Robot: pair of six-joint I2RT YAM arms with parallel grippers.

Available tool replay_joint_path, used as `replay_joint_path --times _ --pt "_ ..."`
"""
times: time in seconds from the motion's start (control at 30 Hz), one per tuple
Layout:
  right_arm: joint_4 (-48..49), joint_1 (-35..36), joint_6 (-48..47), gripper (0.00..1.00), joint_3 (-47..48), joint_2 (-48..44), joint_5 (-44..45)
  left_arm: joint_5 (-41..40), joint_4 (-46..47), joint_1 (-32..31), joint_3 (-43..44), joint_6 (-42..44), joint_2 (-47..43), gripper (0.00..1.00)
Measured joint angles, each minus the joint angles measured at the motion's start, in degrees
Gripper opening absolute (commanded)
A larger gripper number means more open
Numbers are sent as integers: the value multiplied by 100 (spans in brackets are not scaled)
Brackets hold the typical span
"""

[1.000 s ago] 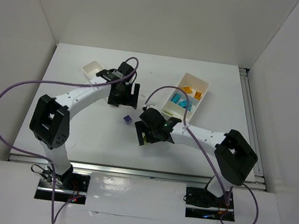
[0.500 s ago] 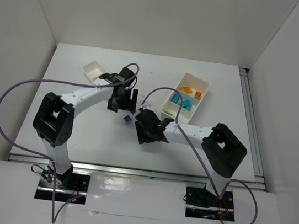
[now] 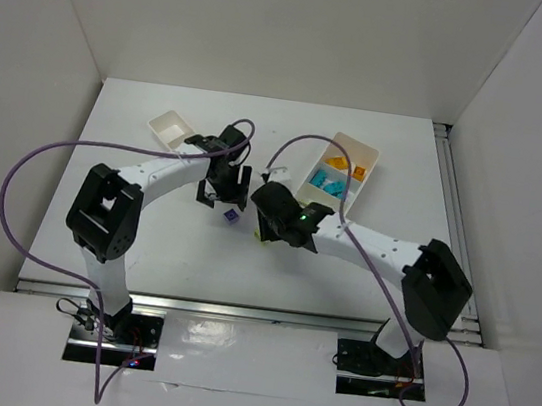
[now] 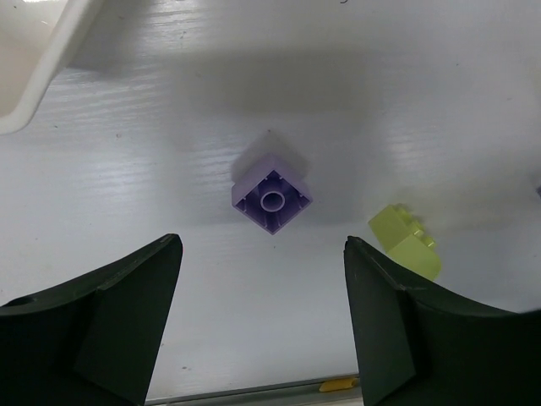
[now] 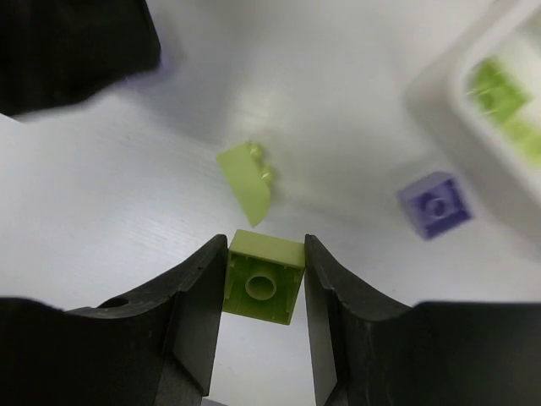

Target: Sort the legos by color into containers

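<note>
Trays (image 3: 170, 128) (image 3: 359, 142) number two; right fingers (image 5: 199, 296) clamp one lime brick (image 5: 264, 277).

At my black right fingers (image 5: 190, 313), lime green brick (image 5: 263, 277). Second lime brick (image 5: 246, 180) on white table (image 5: 101, 194). Purple brick (image 4: 271, 200) mid-table. Far-right tray (image 3: 357, 141) white; orange bricks (image 3: 337, 161), cyan bricks (image 3: 325, 182) inside. My cables (image 3: 24, 163) purple.

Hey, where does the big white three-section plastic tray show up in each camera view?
Top external: large white three-section plastic tray right of centre, beyond the right arm.
Left wrist: not in it; the white corner at upper left looks like the smaller tray.
Right wrist: the tray's wall at upper right, blurred.
Shared landmark: the loose lime-green sloped brick, in both wrist views.
</note>
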Motion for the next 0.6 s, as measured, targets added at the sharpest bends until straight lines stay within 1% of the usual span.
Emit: replay_joint_path --times 0.1,0.23,0.3,0.37,0.43,0.47,0.6 --pt "-168 -262 -76 34 197 -533 313 17 46 -52 -9 -4 52 86" --pt "-195 -1014 -155 35 380 -931 581 55 157 -157 -96 -28 140 86" --pt "-247 -1390 -208 36 474 -927 608 79 214 -197 -162 -48 199 86" --pt "-291 -1657 -245 36 542 -870 616 85 273 -214 -223 -116 260 83" --pt "-313 -1762 -269 36 584 -789 612 85 317 -212 -282 -160 310 82" --pt "-308 -1788 -286 36 592 -739 599 87 328 -212 -284 -166 354 79" --pt "-304 -1934 -304 37 592 -564 437 87 439 -212 -286 -173 575 74"
